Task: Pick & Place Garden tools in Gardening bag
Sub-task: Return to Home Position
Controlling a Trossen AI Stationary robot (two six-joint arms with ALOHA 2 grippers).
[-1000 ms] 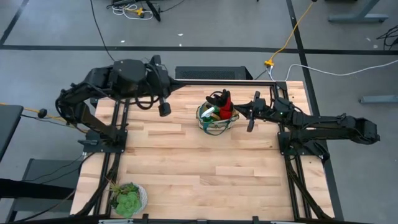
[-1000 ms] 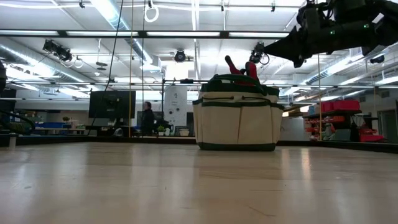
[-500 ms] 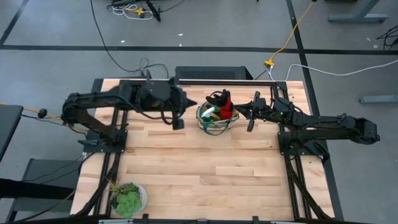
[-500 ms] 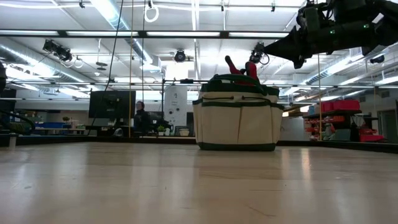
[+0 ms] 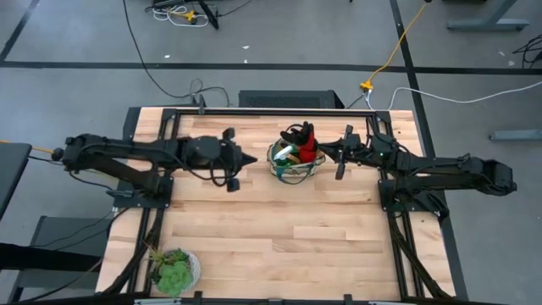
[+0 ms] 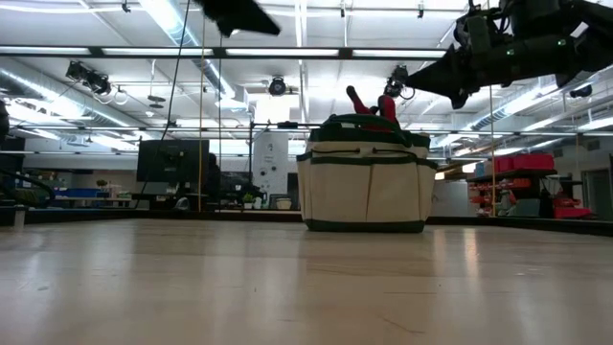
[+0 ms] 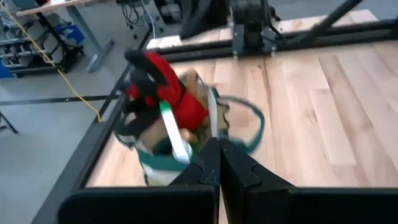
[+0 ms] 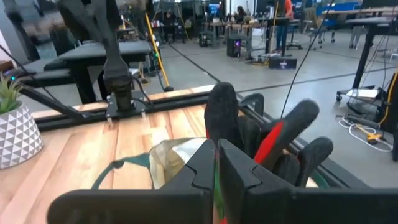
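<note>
**Q:** Which step does this entry log?

**A:** By judgement, the retreat to rest after loading. The bag [image 5: 292, 161] stands upright on the surface [image 5: 279, 229], between the two sets of jaws. The red gloves [image 5: 303, 138] poke out of its top, and a white handle [image 7: 174, 134] shows inside beside them. No loose tool lies on the boards. The potted plant [image 5: 174, 269] sits well apart from both sets of jaws.

**Q:** State of the jaws?

**A:** The left arm [image 5: 152, 152] reaches out long and flat. Its jaws are clenched on nothing, tips pressed together, with the bag just ahead of them and lower. The low view puts that arm well above the surface. The right arm [image 5: 440, 169] also has its jaws clenched and empty. The glove fingers are just ahead of the tips, near but apparently not touching.

**Q:** How far along?

**A:** Loading looks complete. Contents deeper in the bag are hidden, so the tool count cannot be checked.

**Q:** What does the next move call for?

**A:** Nothing to grasp or let go. Each arm should draw its jaws back from the bag and fold in to its own side. Care point: the bag's loop handles [image 7: 260, 124] and the gloves lie close ahead of both sets of jaws. The pull should go straight back, not across the rim.
</note>
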